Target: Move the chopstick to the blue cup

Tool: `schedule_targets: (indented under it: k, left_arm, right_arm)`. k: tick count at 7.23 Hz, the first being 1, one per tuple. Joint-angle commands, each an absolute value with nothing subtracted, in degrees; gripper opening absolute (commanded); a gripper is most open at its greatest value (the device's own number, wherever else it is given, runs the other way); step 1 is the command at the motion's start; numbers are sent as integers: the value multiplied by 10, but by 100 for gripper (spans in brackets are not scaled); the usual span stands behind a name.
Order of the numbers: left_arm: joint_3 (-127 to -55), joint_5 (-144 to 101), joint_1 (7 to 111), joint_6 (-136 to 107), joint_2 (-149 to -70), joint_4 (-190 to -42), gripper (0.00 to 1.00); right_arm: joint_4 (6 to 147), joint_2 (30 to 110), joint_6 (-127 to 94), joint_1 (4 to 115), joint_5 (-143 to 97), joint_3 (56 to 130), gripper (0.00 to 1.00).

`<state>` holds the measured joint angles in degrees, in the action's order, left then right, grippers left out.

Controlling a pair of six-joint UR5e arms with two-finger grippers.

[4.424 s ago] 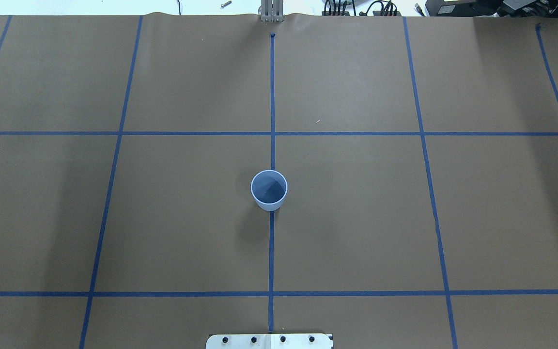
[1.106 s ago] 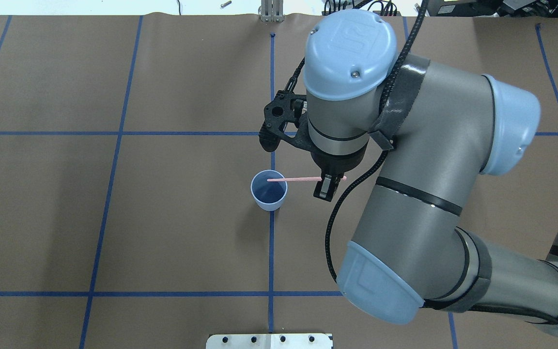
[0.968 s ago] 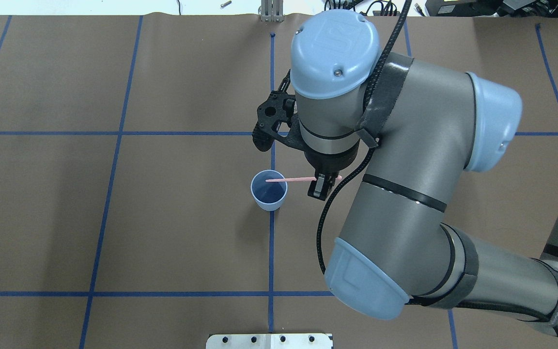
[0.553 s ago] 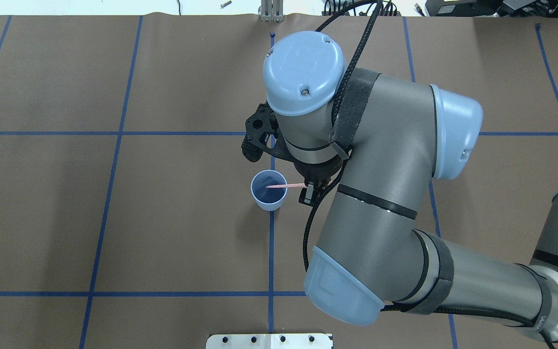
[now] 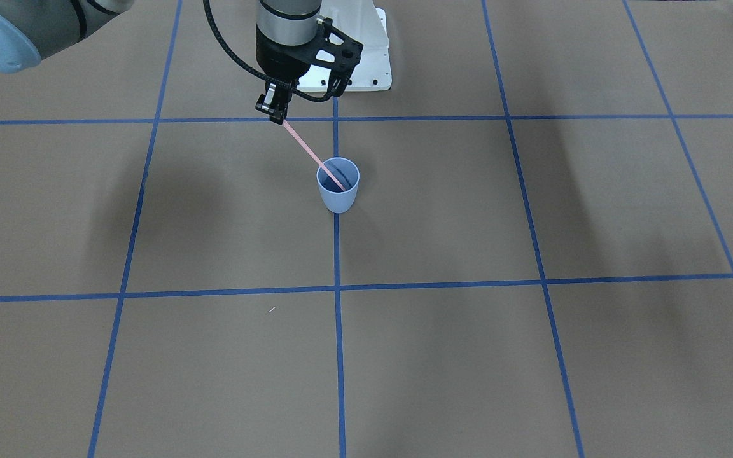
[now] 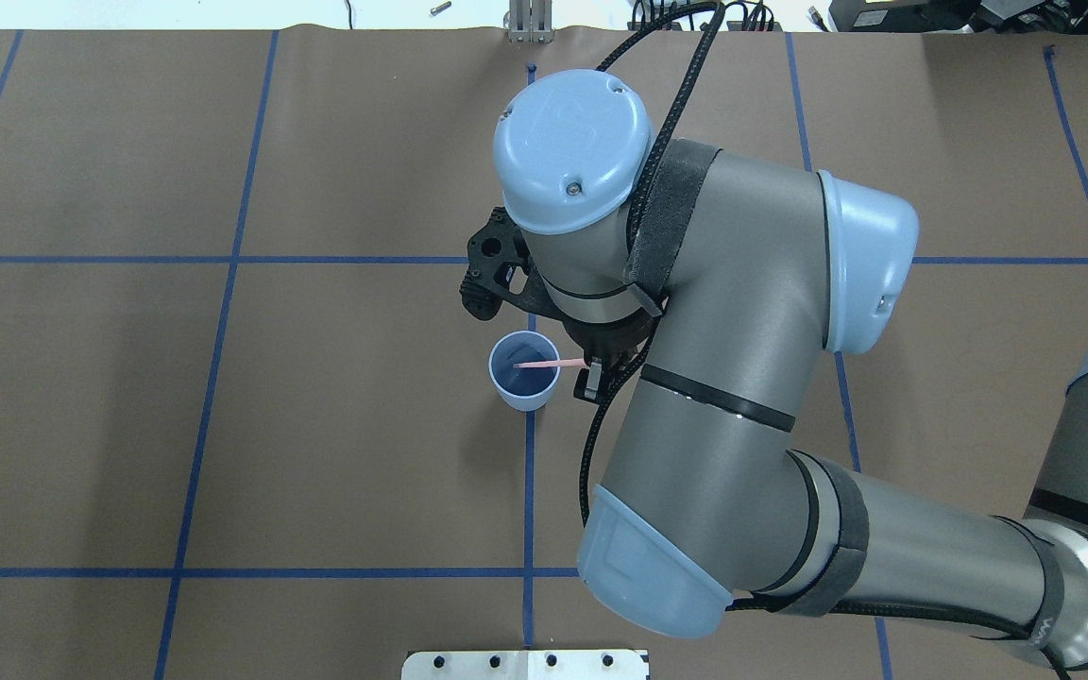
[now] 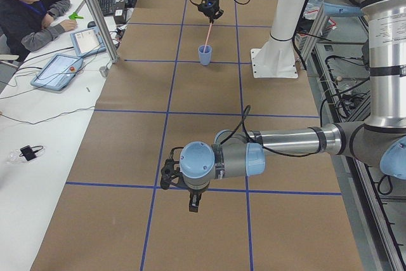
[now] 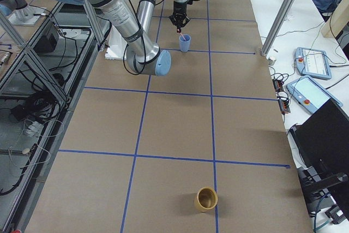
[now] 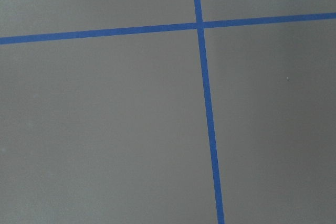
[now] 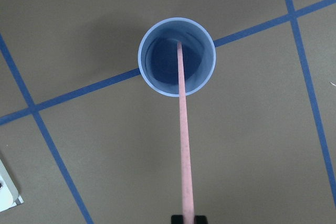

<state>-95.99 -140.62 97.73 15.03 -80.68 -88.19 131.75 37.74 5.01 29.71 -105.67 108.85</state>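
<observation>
Right gripper clenched on the top end of the pale pink chopstick, long axis slanting down and away from the gripper, lower tip inside the blue cup standing below and just beside it.

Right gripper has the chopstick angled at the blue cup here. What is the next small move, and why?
Probably lower the right gripper a little along the stick's slant before releasing. It grips the chopstick by its upper end; the tilted lower tip is already inside the blue cup, but most of the length is outside.
</observation>
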Motion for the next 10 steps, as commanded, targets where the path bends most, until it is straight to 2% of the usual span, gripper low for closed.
schedule_targets:
  k: [1,2,3,4,5,8,10]
  left_arm:
    - [-960,-1406,977,150,-807,-882,99]
    - [-960,-1406,977,150,-806,-882,99]
    - [-960,-1407,976,150,-807,-882,99]
    - [-960,-1407,976,150,-807,-881,99]
    - [-960,-1407,976,150,-807,-881,99]
    - [-959,-1417,976,151,-807,-881,99]
    - [-959,-1417,976,150,-807,-881,99]
  right_arm:
    - [1316,345,50,296,-1051,1055,0]
    - [1311,345,53,289,-1030,1056,14]
    - [1310,349,54,277,-1019,1058,41]
    - [1270,360,53,276,-1020,1059,62]
    - [1246,379,53,277,-1020,1065,71]
    - [1246,373,53,277,-1020,1092,79]
    - [1225,374,48,305,-1022,1119,81]
